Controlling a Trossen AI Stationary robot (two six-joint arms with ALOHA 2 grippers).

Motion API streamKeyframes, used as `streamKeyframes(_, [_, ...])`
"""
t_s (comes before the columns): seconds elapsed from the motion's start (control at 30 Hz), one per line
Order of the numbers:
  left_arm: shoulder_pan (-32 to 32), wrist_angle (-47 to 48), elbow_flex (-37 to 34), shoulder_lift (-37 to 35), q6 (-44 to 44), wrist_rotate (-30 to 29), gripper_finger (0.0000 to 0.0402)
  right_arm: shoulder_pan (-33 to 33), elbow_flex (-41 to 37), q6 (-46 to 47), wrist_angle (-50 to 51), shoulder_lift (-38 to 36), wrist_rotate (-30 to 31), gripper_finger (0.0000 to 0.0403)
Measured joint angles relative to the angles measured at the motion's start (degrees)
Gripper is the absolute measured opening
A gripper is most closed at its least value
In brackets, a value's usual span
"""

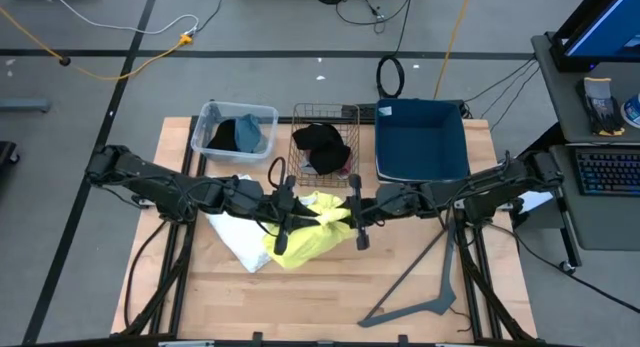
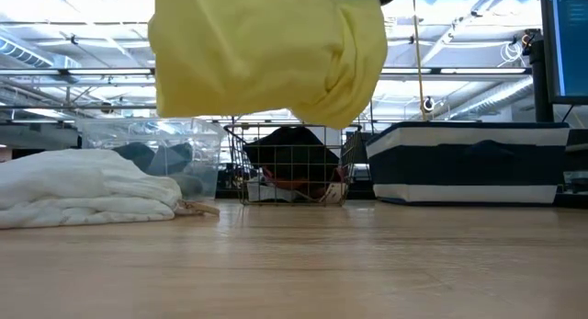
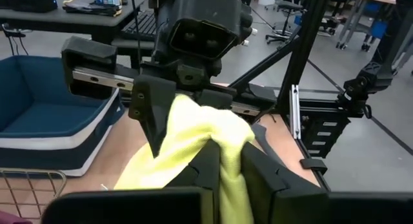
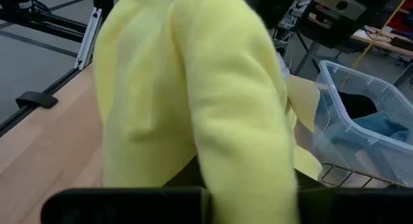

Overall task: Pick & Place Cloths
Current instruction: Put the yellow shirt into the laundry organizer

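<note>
Yellow cloth [image 4: 193, 101] fills the middle of the right wrist view, hanging off the table between the two arms. In the low view it hangs well clear of the wood, bunched at one end. From above, the left gripper [image 1: 283, 209] and the right gripper [image 1: 355, 209] face each other over the middle of the table, both at the same bunched part of this garment. The left gripper's fingers are clamped on a fold of it, as its own wrist view shows. The right gripper appears closed on the same part, though the fabric hides its fingers in its own view.

A white cloth [image 1: 238, 235] lies crumpled on the table just beside the left gripper, partly under the yellow one as seen from above. At the far side stand a clear plastic tub [image 1: 262, 115] with dark and blue-grey cloths inside, a wire basket [image 1: 300, 115] holding a black cloth [image 1: 320, 142] with something maroon beneath, and a dark blue fabric bin [image 1: 420, 137].

The risks, as I judge them: if the arms pull apart unevenly, the thin fold could slip from one gripper and leave the garment dangling. A drooping edge could also snag the basket's wire rim or drag the white cloth along.
</note>
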State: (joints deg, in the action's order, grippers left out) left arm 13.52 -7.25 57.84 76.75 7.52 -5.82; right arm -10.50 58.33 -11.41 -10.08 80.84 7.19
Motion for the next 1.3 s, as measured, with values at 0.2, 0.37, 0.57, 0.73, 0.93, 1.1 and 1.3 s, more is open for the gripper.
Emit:
streamKeyframes(0.2, [0.0, -0.02, 0.0, -0.02, -0.93, -1.24, 0.0072, 0.0, 0.0, 1.68, -0.19, 0.0, 2.5, 0.0029])
streamKeyframes(0.37, [0.0, -0.22, 0.0, -0.41, -5.27, -3.41, 0.0107, 0.04, -0.09, 1.28, 0.34, -0.36, 6.95, 0.0029])
streamKeyframes(0.57, [-0.13, 1.67, 0.09, -3.59, -10.58, -10.26, 0.0167, -0.29, -0.17, -0.32, 3.25, -3.02, 14.85, 0.0029])
streamKeyframes(0.73, [-0.15, 8.75, 0.09, -8.65, -10.15, -17.04, 0.0204, -0.39, -0.13, -4.91, 4.09, -8.43, 25.83, 0.0029])
streamKeyframes(0.93, [0.03, 21.35, 0.09, -12.58, -2.82, -17.28, 0.022, -0.33, -0.11, -16.07, 3.52, -16.03, 44.95, 0.0029])
streamKeyframes(1.1, [0.09, 29.23, 0.04, -13.08, 3.0, -17.2, 0.0217, 0.3, -0.09, -31.5, -2.72, -20.28, 61.32, 0.0029])
streamKeyframes(1.3, [0.14, 31.88, 0.04, -12.56, 6.61, -17.07, 0.0215, 4.84, -0.07, -48.99, -13.12, -22.41, 69.06, 0.0029])
